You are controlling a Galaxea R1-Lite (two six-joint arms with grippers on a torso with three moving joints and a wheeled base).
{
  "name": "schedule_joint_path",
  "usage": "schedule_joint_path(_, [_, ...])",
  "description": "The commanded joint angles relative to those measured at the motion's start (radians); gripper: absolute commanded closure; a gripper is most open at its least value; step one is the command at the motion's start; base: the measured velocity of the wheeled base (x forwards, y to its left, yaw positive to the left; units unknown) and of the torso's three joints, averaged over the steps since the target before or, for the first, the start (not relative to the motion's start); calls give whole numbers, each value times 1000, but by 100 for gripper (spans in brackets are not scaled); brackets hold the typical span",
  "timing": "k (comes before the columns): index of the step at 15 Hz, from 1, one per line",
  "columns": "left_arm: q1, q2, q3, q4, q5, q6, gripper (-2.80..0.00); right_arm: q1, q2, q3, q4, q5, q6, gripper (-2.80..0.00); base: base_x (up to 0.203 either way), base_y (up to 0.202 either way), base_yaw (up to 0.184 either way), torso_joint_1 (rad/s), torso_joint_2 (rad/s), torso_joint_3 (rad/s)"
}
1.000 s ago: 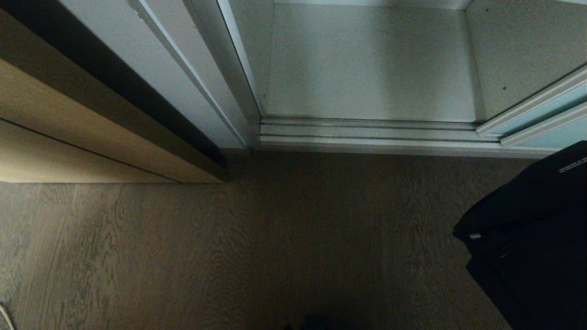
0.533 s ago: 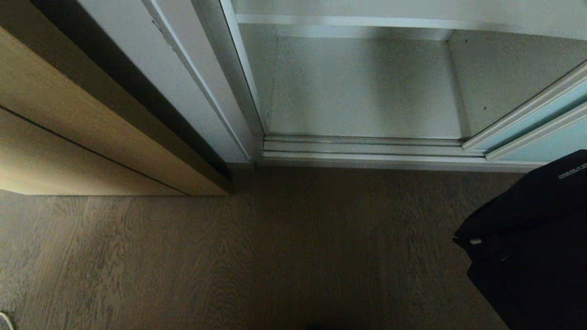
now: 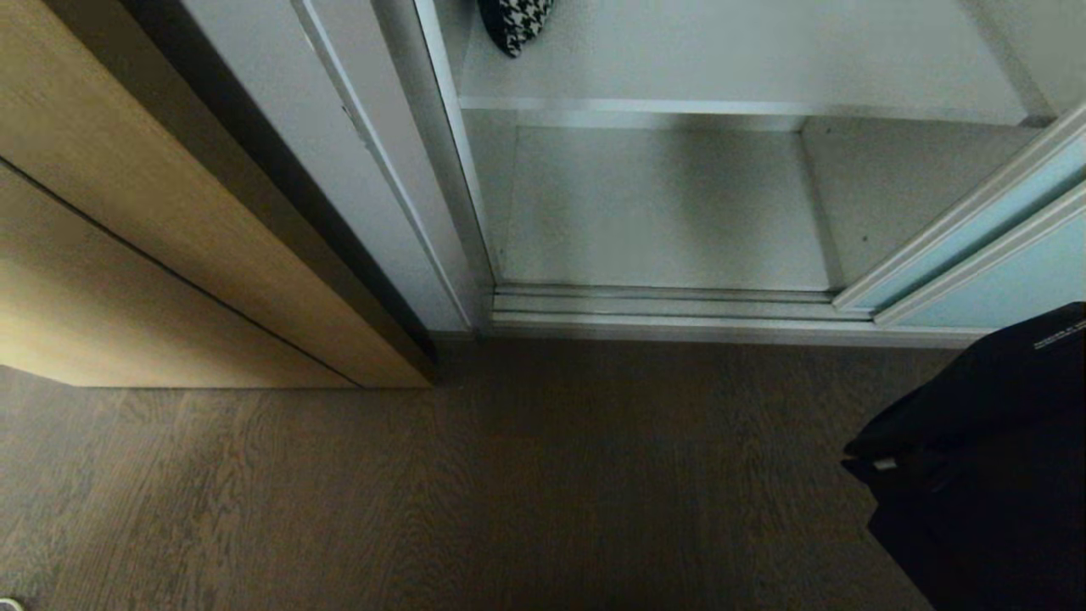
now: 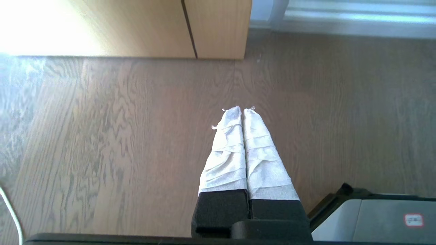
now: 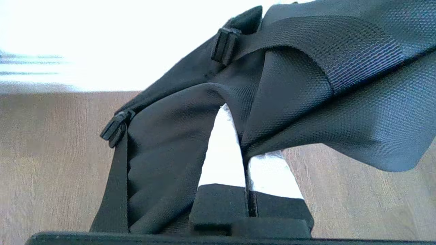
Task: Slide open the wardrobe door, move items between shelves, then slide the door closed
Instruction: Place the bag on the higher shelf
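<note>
Looking down from the head view, the wardrobe stands open: the door (image 3: 1001, 246), pale blue glass in a silver frame, is slid to the right, baring two grey-white shelves (image 3: 662, 208), the lower one bare, the upper one carrying a black-and-white houndstooth item (image 3: 515, 24) at its left end. A light wood cabinet (image 3: 170, 280) flanks the wardrobe on the left, and dark wood floor (image 3: 475, 492) fills the foreground. The black bag (image 3: 984, 458) hangs at the right edge, in front of the door and above the floor, its white lettering facing up. From the left wrist view, the left claw (image 4: 242, 110) points at bare floor, its white-wrapped fingers pressed together and empty. From the right wrist view, the right claw (image 5: 238, 136) is clamped narrow on the bag's fabric beside a webbing strap (image 5: 327, 41).
</note>
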Motion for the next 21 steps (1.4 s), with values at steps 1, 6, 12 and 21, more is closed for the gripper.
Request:
schedule_joint_path(1, [0, 0, 0, 0, -2, 0, 0, 0, 2, -2, -1, -1, -1, 0, 0, 0, 0, 6, 2, 205])
schedule_joint_path(6, [0, 1, 0, 0, -2, 0, 0, 0, 2, 1, -1, 1, -1, 0, 0, 0, 0, 3, 2, 201])
schedule_joint_path(12, [0, 1, 0, 0, -2, -2, 0, 0, 2, 1, -1, 0, -1, 0, 0, 0, 0, 3, 3, 203])
schedule_joint_path(21, [0, 1, 0, 0, 0, -2, 0, 0, 2, -1, -2, -1, -1, 0, 0, 0, 0, 4, 4, 202])
